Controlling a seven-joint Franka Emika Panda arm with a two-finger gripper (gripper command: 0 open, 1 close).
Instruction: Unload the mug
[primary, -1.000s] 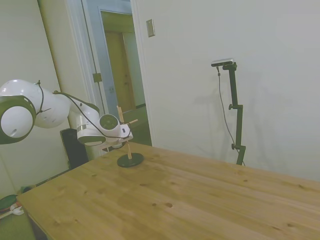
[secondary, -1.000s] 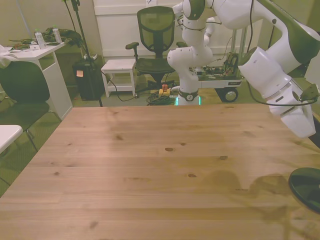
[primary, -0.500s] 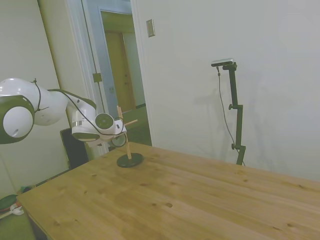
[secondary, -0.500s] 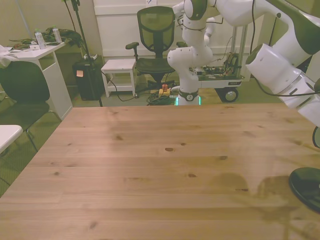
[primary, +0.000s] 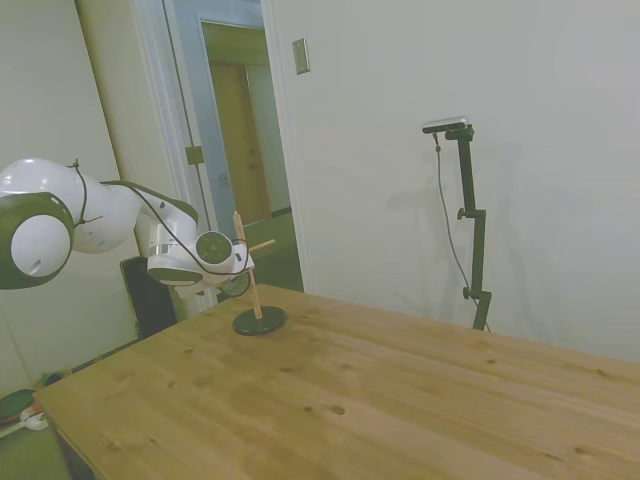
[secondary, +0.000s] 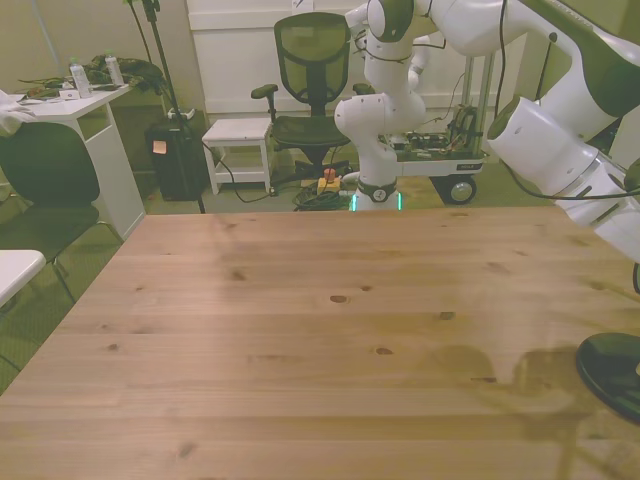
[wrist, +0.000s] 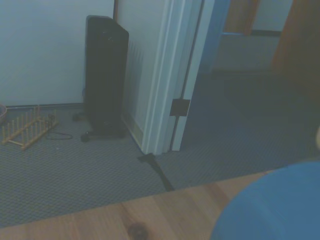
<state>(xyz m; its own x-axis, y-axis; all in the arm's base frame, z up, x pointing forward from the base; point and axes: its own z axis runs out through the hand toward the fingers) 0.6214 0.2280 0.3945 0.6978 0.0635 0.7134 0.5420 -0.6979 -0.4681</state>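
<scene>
The mug (wrist: 272, 207) fills one corner of the wrist view as a large light blue blur, very close to the camera and over the table's edge. In the side view the gripper (primary: 238, 278) hangs at the table's far left corner, right beside the wooden peg stand (primary: 243, 262) with its dark round base (primary: 259, 320). A small dark-rimmed shape under the hand may be the mug. In the front view only the white forearm (secondary: 560, 160) and the stand's base (secondary: 612, 370) show at the front view's right edge; the gripper is cut off there.
The wooden table (secondary: 300, 330) stretches wide toward the front view's left. On the floor beyond the table's edge stand a black tower unit (wrist: 105, 80), a door frame (wrist: 172, 90) and a low wooden rack (wrist: 27, 127). An office chair (secondary: 312, 75) stands behind the table.
The hand has drawn back a little from the peg stand toward the side view's left and turned. In the front view the wrist slid farther off the right edge. The stand has not moved.
</scene>
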